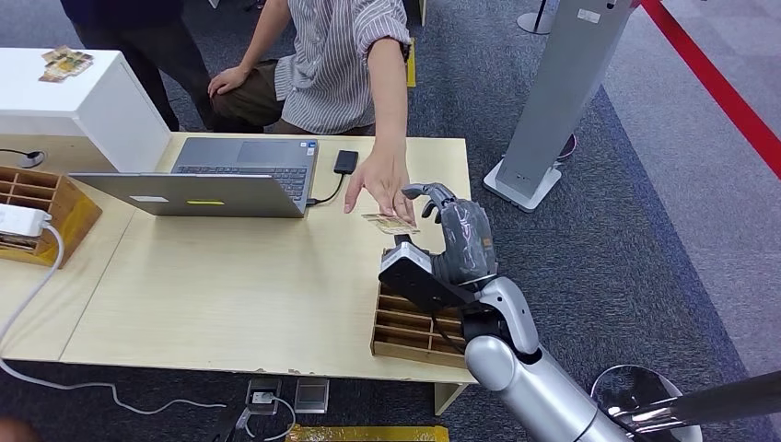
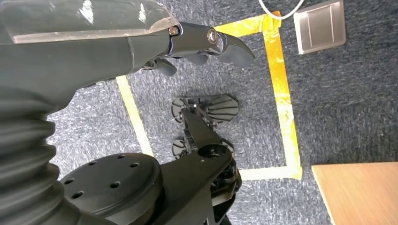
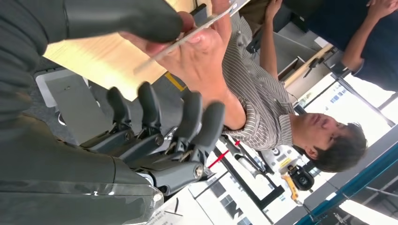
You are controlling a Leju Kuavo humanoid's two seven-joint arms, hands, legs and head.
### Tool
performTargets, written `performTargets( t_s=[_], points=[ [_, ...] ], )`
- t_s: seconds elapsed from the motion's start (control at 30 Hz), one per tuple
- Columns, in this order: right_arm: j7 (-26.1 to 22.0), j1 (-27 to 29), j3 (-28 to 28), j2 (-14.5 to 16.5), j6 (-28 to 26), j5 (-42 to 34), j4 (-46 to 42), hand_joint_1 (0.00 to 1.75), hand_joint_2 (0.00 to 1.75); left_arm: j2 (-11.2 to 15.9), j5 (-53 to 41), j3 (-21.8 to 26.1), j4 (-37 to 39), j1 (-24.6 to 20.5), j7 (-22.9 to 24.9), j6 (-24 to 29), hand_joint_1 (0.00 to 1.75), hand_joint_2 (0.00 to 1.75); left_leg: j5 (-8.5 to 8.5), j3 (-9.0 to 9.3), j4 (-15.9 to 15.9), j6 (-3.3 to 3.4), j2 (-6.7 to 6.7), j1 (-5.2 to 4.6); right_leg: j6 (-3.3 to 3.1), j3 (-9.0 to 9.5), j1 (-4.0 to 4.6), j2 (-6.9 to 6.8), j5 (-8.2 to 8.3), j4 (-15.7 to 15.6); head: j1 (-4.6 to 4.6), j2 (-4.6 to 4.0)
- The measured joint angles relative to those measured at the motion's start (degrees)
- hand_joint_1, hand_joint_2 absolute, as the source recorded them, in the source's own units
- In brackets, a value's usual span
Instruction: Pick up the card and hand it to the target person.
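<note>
Head view: we are seeing the right robot hand (image 1: pixel 453 235) reaching over the tabletop (image 1: pixel 230 285), open beside the card (image 1: pixel 390 222) in a person's hand (image 1: pixel 379 184).

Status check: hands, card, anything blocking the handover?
Right hand raised over the table edge, fingers spread. Card in the person's hand, touching the robot's thumb. Left hand hangs over the floor, holding nothing. No obstruction.

card (image 1: pixel 390 222) | thin, flat, tan printed face | lying roughly level above the desk (image 1: pixel 230 295) | just past the wooden slotted tray (image 1: pixel 414 330) | pinched by the person's hand (image 1: pixel 379 184), the right hand (image 1: pixel 451 241) beside it
</note>
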Motion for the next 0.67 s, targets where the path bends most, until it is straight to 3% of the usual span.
performTargets(
  t_s=[0.47, 0.67],
  points=[
    [-0.7, 0.2, 0.1, 0.0, -0.4, -2.7, 0.8, 0.00, 1.75, 0.0, 0.6, 0.0, 0.0, 0.2, 0.7, -0.1, 0.00, 0.00, 0.00, 0.00, 0.0, 0.00, 0.00, 0.00, 0.00, 0.00, 0.00, 0.00, 0.00, 0.0, 0.00, -0.01],
    [-7.0, 2.0, -0.7, -0.1, 0.1, -17.0, -0.1, 0.00, 1.75, 0.0, 1.2, 0.0, 0.0, 0.2, 0.7, 0.0, 0.00, 0.00, 0.00, 0.01, 0.0, 0.00, 0.00, 0.00, 0.00, -0.02, 0.00, 0.00, 0.00, 0.0, 0.00, 0.00]
  ],
)
